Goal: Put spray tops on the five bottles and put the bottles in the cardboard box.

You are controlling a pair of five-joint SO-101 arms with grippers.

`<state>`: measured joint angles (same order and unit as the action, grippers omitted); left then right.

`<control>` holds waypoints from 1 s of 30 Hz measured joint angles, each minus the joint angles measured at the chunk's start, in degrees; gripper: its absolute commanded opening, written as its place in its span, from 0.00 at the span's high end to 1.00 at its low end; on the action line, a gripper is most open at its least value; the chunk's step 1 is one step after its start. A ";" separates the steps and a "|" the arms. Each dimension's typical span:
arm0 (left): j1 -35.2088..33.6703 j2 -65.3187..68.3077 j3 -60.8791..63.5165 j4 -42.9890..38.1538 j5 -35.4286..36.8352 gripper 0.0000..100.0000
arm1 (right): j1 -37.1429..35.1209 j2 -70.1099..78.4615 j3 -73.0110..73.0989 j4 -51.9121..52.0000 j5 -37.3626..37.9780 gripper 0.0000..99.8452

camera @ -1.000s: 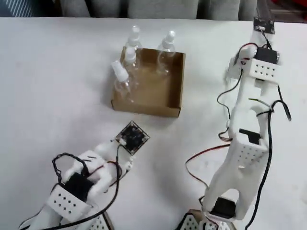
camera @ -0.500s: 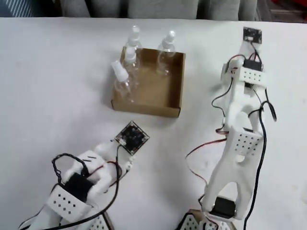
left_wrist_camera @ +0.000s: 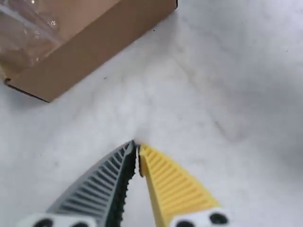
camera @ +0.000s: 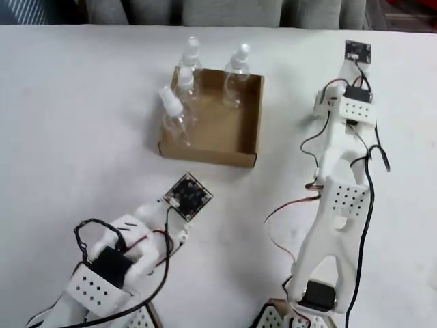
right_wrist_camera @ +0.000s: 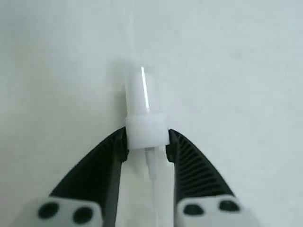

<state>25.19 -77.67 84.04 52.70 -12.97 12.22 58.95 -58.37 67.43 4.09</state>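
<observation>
No writing, label, brand, number or sign can be read anywhere: the cardboard box point(camera: 205, 156), the bottles point(camera: 176, 119), the spray top point(right_wrist_camera: 146, 130) and the counter point(camera: 82, 102) all show plain surfaces.

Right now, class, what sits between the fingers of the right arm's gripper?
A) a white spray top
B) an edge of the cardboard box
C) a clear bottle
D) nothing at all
A: the right wrist view shows the right gripper closed on the collar of a white spray top, whose thin tube runs back between the fingers.
</observation>
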 measured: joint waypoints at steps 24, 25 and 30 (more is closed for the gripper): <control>0.09 -0.26 1.49 0.00 0.00 0.98 | -0.09 -17.23 5.36 30.42 -7.82 0.99; 0.09 -0.26 1.58 0.00 0.00 0.98 | -0.44 -19.52 8.62 30.42 -8.00 0.99; 0.09 -0.44 2.46 0.00 0.00 0.98 | -2.90 -31.21 25.58 30.42 -8.44 0.99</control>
<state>25.27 -78.11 86.51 52.70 -12.97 9.32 27.74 -32.79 97.85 -4.35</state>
